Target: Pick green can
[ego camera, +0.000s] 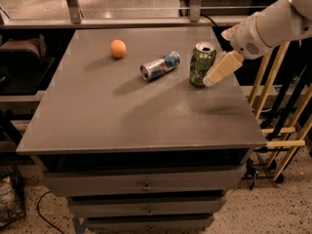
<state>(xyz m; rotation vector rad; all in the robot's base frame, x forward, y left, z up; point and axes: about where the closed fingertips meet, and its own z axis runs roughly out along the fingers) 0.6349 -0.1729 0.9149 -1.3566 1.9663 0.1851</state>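
Grasping the green drink can with mottled lighter markings and a silver pull-tab top (202, 64) cleanly looks like a matter of alignment more than reach. The can stands upright toward the right rear of the grey flat-topped counter (122, 121), which has drawers beneath. The cream-coloured tool (217, 73) on the white arm slants down just beside the can's right side, and from this angle it seems to touch or overlap the can's edge. The tool is spread, not pressed together. The can should probably sit centred within the tool at about mid-height before any squeeze, since a one-sided nudge could tip or slide so light a thing. The blue-and-silver drink can lying on its side (160, 66) rests near the green one's left but apart from it, so a leftward shove risks knocking it into a roll. A straight upward lift seems safest. The small orange round fruit (117, 48) lies well apart and poses no concern.
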